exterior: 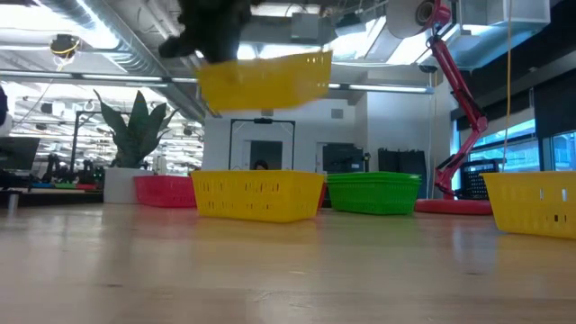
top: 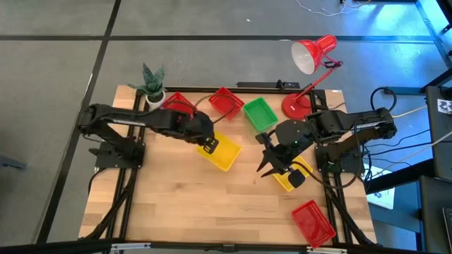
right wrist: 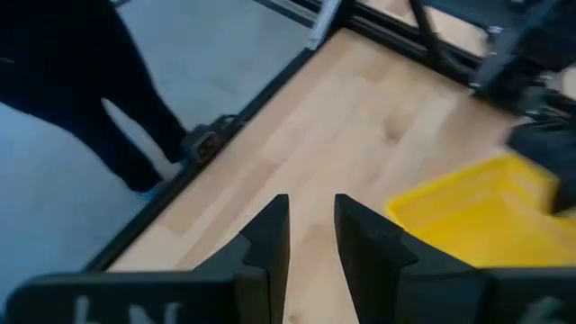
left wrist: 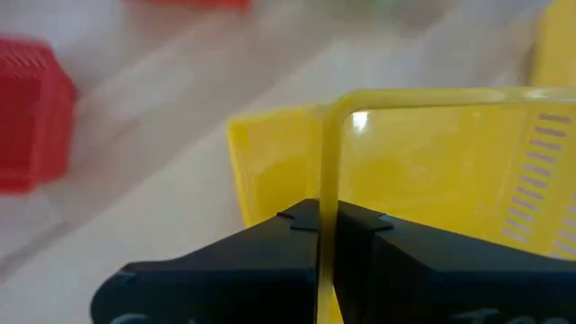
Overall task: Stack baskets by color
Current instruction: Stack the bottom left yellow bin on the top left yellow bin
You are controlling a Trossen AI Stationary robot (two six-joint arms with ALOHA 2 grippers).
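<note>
Early stage, no colour stack finished: left gripper [top: 209,146] clamped on the rim of a yellow plastic lattice basket [top: 222,152], held above another yellow one at table centre, right gripper [top: 275,166] empty & parted at 3 o'clock, reds/greens unsorted.

1. yellow basket [top: 223,152]: a shallow lattice tray held up in the air by its rim, directly over a second yellow basket [exterior: 256,195] that sits flat on the bench.
2. third yellow basket [top: 286,178]: flat on the bench, well right of the lifted one.
3. green basket [top: 259,113]: upright on the bench, behind and to the right of the lifted yellow basket.
4. red basket [top: 226,102]: just left of the green basket.
5. red basket [top: 178,103]: further left of the green basket, partly hidden.
6. red basket [top: 313,221]: alone at the front right of the bench, far from the green basket.
</note>
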